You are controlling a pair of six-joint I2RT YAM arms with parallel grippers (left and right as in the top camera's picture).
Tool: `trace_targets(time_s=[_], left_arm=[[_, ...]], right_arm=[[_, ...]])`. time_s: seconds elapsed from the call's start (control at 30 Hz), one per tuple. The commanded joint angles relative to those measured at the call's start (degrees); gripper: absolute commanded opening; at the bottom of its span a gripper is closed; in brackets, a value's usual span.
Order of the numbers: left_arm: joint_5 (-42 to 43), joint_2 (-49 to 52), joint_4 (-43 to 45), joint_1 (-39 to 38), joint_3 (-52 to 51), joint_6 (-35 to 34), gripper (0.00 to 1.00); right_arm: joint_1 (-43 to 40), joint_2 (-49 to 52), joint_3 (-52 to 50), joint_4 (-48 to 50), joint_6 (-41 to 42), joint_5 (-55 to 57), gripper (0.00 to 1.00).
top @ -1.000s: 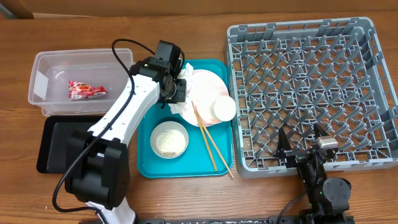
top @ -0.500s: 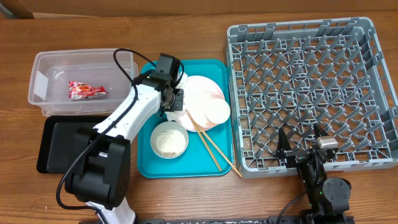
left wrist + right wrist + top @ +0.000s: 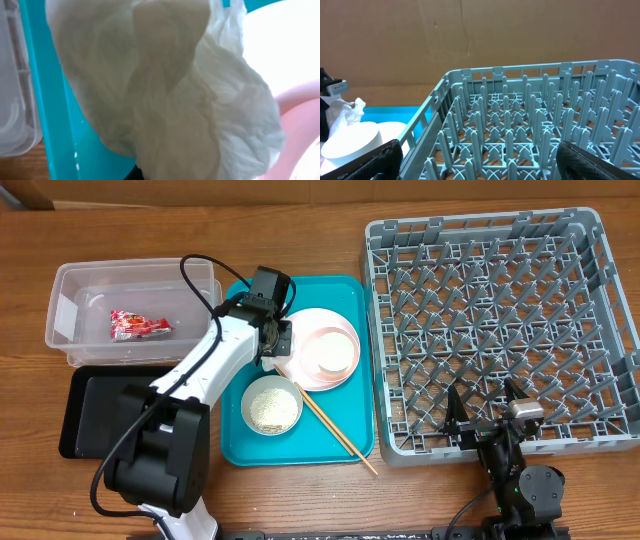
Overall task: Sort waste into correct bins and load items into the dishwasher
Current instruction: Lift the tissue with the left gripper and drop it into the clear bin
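A brown wooden table fills the overhead view, with cardboard behind it, and there is plenty left to do. At the far left the clear plastic tub (image 3: pixel 68 292) already holds the red-and-white snack wrapper (image 3: pixel 139 326), so one piece of waste looks sorted. Just in front of it, the black tray (image 3: pixel 88 418) has nothing in it.

Now to the action: the left gripper (image 3: pixel 273 337) sits over the upper left part of the teal tray (image 3: pixel 236 452), and its jaws are pressed together on the crumpled white tissue (image 3: pixel 165 95). The wrist camera sees almost nothing but that tissue, hanging above the teal tray's edge with the tub's wall just beside it. The fingers themselves are hidden behind the paper. The tissue looks to be the step in hand, with a bin the likely destination.

On the teal tray, the pale pink plate (image 3: pixel 302 375) carries a small white cup (image 3: pixel 331 352), the small bowl (image 3: pixel 272 405) is full of rice grains, and the wooden chopsticks (image 3: pixel 336 430) lie slanted toward the tray's front right corner.

Over on the right, the big grey dish rack (image 3: pixel 478 226) holds not a single dish. The right gripper (image 3: pixel 486 410) waits at its near edge, jaws spread wide, holding nothing. Rice, plate, cup, bowl and chopsticks all remain.
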Motion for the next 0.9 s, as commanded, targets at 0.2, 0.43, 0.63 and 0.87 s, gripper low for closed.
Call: trace_targets(time_s=[0.2,0.43,0.63,0.87], left_arm=[[-1.6,-7.9,-7.6,11.3,12.5,-3.3,0.04],[-0.7,-7.9,-10.9,26.6,11.8,-7.8,0.08],[1.4,-5.3,-9.8,29.6,11.8,-8.2,0.25],[2.1,-3.1,-7.7,29.6,11.9,-6.7,0.81]], right_arm=[[0.3,-0.5,-0.6,0.3,0.5,0.4,1.00],[0.3,-0.5,-0.6,0.3,0.5,0.4,1.00],[0.3,-0.5,-0.6,0.3,0.5,0.4,1.00],[0.3,-0.5,-0.6,0.3,0.5,0.4,1.00]])
